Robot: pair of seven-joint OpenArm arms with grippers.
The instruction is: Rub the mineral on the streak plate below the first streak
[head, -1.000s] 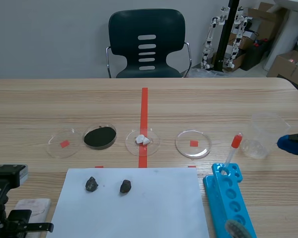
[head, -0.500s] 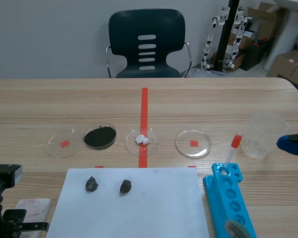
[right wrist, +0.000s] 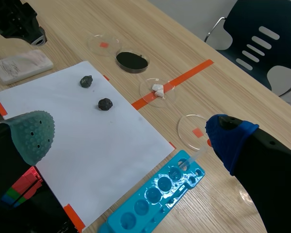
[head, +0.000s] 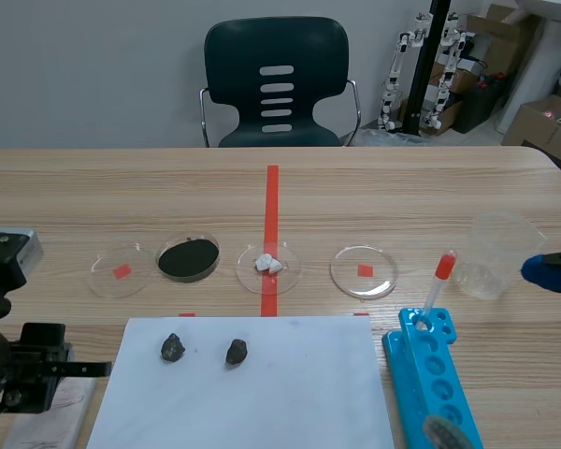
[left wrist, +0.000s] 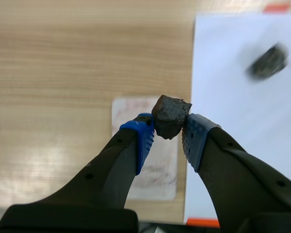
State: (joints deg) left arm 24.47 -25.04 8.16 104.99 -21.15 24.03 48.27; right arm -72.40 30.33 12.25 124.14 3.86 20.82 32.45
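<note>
1. While the left gripper [left wrist: 169, 133] pinches a dark, lumpy mineral [left wrist: 170, 116] tight between its blue pads, all the action sits in the lower left corner of the scene view.
2. Look under the fingers in the left wrist view. The streak plate [left wrist: 161, 170], a pale tablet, lies flat on the wood directly beneath the mineral. One long edge runs just beside the white paper [left wrist: 242, 97].
3. Faint reddish scribbles show on the plate ahead of the gripper, with darker smudges closer in. Which of them counts as the first streak, I cannot tell.
4. Here's the relation that matters: the mineral hangs over the half of the plate nearer the paper, and the plate's long axis runs straight away from the gripper. So I judge the coming move to be a lift up and away from the plate, over toward the white paper.
5. Contact? The mineral looks lifted off the plate, though the gap is hard to read.
6. At the right edge of the scene view, the right gripper [right wrist: 131, 141] stands with its fingers spread wide and holds nothing. It is well apart from the plate, so the left arm is plainly the nearer one.
7. Two more dark stones [head: 173, 348] lie on the paper at lower centre and play no part in this step.
</note>
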